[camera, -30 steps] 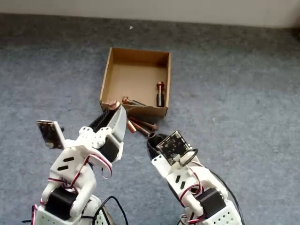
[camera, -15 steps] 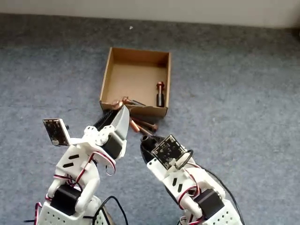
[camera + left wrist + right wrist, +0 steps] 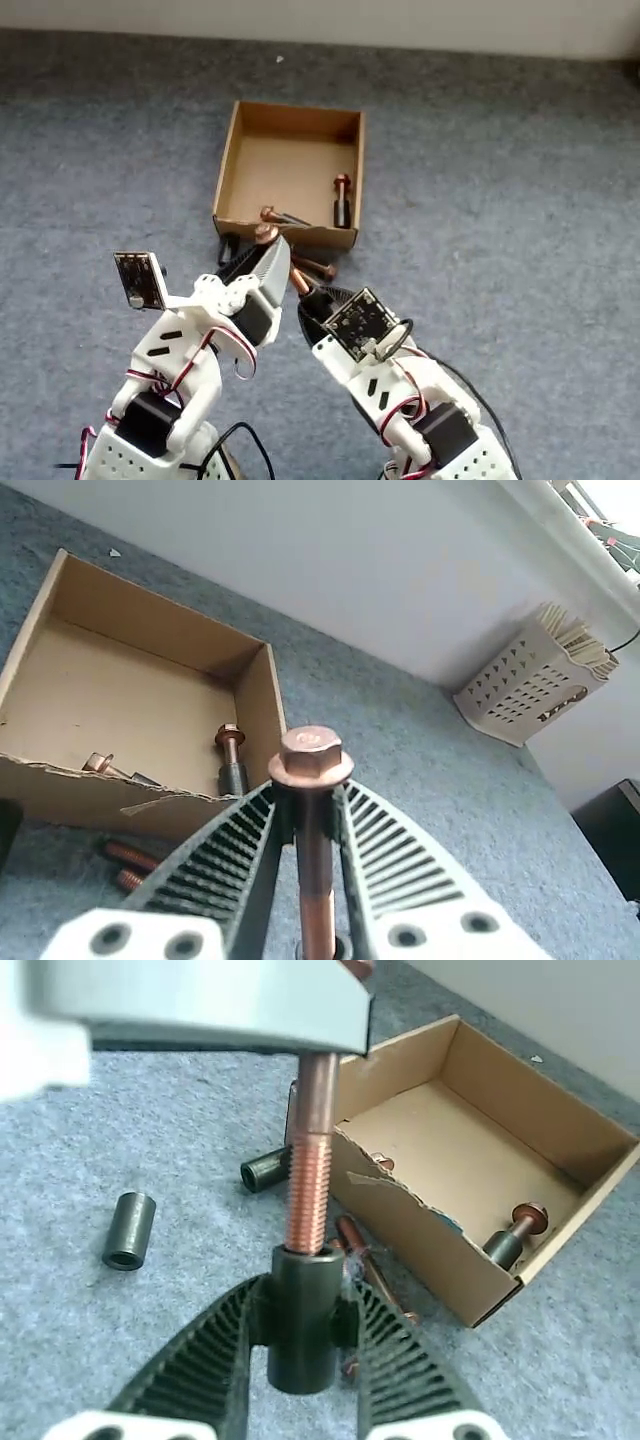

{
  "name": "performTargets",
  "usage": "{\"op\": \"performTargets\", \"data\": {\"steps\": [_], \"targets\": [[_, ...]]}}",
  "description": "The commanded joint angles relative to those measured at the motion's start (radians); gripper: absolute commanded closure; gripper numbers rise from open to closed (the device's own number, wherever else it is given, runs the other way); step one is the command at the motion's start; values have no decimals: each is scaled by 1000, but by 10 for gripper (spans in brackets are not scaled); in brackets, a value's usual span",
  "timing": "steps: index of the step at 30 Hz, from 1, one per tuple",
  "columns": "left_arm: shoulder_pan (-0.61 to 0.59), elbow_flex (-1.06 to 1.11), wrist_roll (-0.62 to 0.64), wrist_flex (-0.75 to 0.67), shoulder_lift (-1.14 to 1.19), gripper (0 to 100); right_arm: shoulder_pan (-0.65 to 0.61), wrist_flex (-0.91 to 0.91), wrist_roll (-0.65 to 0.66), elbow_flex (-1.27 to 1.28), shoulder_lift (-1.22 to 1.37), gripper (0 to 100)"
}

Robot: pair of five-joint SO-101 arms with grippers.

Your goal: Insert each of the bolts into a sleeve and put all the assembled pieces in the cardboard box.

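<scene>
My left gripper [image 3: 312, 805] is shut on a copper bolt [image 3: 311, 756], head up. In the right wrist view that bolt [image 3: 312, 1150] hangs threads down, its tip just inside the mouth of a black sleeve [image 3: 300, 1325]. My right gripper [image 3: 300, 1305] is shut on this sleeve and holds it upright. From above, the bolt [image 3: 280, 255] and sleeve [image 3: 313, 299] meet just in front of the cardboard box [image 3: 230, 150]. One assembled piece [image 3: 342, 201] lies in the box by its right wall, and another [image 3: 282, 216] rests at its torn front wall.
Two loose sleeves [image 3: 130, 1230] [image 3: 265, 1170] lie on the grey carpet near the box front. Loose copper bolts [image 3: 313, 265] lie between the box and the grippers. A perforated holder [image 3: 530, 680] stands by the far wall.
My left arm swung right and brought the bolt over the sleeve; the right gripper shifted slightly left. The bolt tip now sits in the sleeve mouth.
</scene>
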Motion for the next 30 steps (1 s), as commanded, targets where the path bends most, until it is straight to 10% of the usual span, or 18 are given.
{"op": "performTargets", "data": {"steps": [1,30], "targets": [[16,-7,9,-23,-7,994,-15,-33,8,-13,-15,994],[237,-44,-91,273,-7,887,22,-36,6,-22,-15,994]]}}
